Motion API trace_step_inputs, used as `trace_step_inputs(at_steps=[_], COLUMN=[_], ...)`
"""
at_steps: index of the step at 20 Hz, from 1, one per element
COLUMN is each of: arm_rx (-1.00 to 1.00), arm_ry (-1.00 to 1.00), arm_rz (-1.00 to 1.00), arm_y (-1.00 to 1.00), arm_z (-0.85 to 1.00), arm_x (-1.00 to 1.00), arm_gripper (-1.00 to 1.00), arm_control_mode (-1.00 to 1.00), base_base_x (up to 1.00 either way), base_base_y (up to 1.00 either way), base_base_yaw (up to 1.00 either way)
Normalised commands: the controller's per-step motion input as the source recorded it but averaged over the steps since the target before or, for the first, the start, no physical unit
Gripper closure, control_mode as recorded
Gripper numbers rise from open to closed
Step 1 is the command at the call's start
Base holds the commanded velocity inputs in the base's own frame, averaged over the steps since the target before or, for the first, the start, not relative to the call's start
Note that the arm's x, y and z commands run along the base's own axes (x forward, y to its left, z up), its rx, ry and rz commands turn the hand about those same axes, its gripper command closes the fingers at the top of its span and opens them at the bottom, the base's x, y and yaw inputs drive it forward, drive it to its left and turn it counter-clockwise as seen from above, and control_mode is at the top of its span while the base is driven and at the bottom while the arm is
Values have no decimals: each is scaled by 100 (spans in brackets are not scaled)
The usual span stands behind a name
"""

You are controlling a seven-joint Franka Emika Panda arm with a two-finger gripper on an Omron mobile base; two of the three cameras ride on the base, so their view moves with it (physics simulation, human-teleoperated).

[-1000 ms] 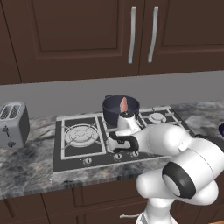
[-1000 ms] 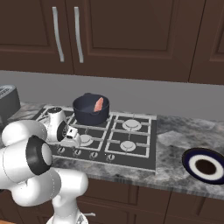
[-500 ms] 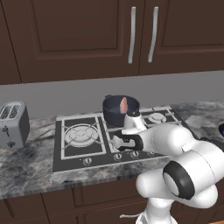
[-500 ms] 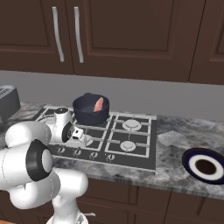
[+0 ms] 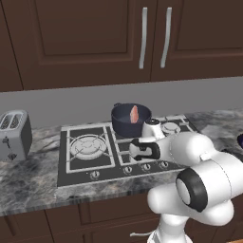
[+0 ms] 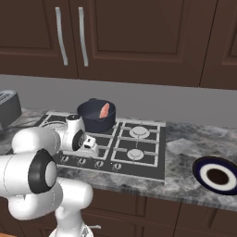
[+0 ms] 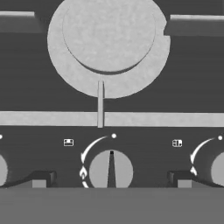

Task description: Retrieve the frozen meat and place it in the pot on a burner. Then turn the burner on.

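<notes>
The dark grey-blue pot (image 5: 129, 122) (image 6: 95, 118) stands on the back middle burner of the cooktop. The pinkish-red frozen meat (image 5: 135, 114) (image 6: 104, 111) leans upright inside it. My gripper (image 5: 141, 156) (image 6: 94, 151) (image 7: 111, 179) hangs low over the front row of knobs, pointing down and open, holding nothing. In the hand view its two fingertips (image 7: 41, 178) stand either side of a round grey knob (image 7: 110, 171) whose pointer mark is upright, with a flame symbol and arc on its left. Beyond the knob lies a round burner cap (image 7: 108, 37).
A toaster (image 5: 13, 134) stands on the counter left of the cooktop (image 5: 85, 163). A dark blue plate (image 6: 215, 175) lies at the right. More knobs (image 7: 218, 170) flank the one between my fingers. Dark cabinets hang above the grey backsplash.
My hand has shifted sideways along the front knob row. The jaws stayed open. Pot and meat have not moved.
</notes>
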Motion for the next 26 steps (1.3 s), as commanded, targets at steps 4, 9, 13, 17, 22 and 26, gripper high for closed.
trace_step_inputs(at_steps=[4,9,13,17,22,26], arm_rx=[0,0,0,0,0,0], arm_ry=[3,0,0,0,0,0], arm_rz=[0,0,0,0,0,0], arm_y=[-14,1,11,7,2,-1], arm_z=[-9,-14,-13,-7,-1,-11], arm_x=[0,1,6,7,2,0], arm_gripper=[-100,-100,-100,-100,-100,-100], arm_control_mode=[-100,-100,-100,-100,-100,-100], base_base_x=[0,0,0,0,0,0], base_base_y=[0,0,0,0,0,0], base_base_yaw=[0,0,0,0,0,0])
